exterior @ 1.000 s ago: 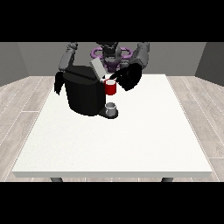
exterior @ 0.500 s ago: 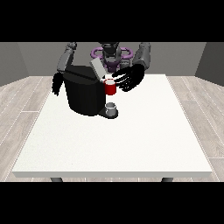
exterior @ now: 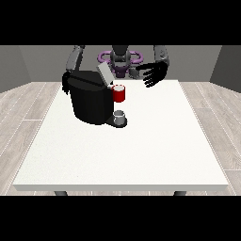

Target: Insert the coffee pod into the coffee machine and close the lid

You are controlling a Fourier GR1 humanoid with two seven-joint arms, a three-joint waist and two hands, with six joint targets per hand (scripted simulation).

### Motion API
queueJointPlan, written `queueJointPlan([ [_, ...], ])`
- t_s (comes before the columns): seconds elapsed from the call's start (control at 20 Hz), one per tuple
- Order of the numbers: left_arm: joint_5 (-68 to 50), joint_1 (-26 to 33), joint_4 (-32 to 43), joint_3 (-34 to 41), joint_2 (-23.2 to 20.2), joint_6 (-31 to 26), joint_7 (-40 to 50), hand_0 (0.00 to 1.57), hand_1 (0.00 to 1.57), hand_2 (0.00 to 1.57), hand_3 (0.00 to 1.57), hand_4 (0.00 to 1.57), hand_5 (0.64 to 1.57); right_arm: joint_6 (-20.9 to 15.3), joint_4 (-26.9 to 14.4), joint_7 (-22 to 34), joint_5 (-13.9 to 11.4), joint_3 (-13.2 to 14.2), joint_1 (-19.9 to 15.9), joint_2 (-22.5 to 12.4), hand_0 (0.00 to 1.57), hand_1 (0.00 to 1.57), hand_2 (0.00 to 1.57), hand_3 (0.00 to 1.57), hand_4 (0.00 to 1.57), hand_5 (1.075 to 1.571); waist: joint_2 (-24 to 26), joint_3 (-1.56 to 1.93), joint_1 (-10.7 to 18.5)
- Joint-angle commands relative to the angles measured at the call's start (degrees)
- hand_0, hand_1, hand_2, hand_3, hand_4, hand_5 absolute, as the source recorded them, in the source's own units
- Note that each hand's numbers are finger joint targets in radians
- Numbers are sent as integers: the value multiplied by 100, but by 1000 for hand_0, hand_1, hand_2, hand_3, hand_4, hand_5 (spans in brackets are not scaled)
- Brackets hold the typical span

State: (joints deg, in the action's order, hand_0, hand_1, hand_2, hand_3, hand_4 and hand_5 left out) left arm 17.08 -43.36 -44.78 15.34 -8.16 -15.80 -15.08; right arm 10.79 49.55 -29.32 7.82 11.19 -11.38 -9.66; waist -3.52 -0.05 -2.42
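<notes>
The black coffee machine [exterior: 89, 101] stands upper left of centre, its grey lid [exterior: 104, 74] tilted open.

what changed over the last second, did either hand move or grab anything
The hand at the view's right drew back from the red thing at the machine, rising and moving toward the view's right, fingers spread, holding nothing. The coffee machine, its raised lid and the grey thing at its base look unchanged.

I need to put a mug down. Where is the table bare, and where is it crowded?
The table is bare across its near half and along the view's right side. It is crowded at the far left, around the coffee machine, the red thing at the machine and the grey thing.
</notes>
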Motion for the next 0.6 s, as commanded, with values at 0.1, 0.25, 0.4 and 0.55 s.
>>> queueJointPlan([
  [0.1,-420,1585,74,86,342,-440,-764,0,0,0,0,272,1571,-146,402,-69,-367,-449,825,264,0,0,0,0,0,1571,1053,-3,206],
  [0.25,-487,2117,288,228,49,-654,-741,0,0,0,0,242,1571,-322,1110,484,-732,-1103,963,627,0,0,0,0,0,1571,1734,-13,-14],
  [0.4,-430,2719,269,180,131,-541,-745,0,0,0,0,284,1571,-619,1609,958,-916,-1371,1070,796,0,0,0,0,13,1571,2271,-8,-54],
  [0.55,-538,3221,345,302,22,-628,-700,0,0,0,0,325,1571,-344,2295,1409,-827,-1656,1238,852,0,0,0,0,204,1571,2684,-5,-259],
])
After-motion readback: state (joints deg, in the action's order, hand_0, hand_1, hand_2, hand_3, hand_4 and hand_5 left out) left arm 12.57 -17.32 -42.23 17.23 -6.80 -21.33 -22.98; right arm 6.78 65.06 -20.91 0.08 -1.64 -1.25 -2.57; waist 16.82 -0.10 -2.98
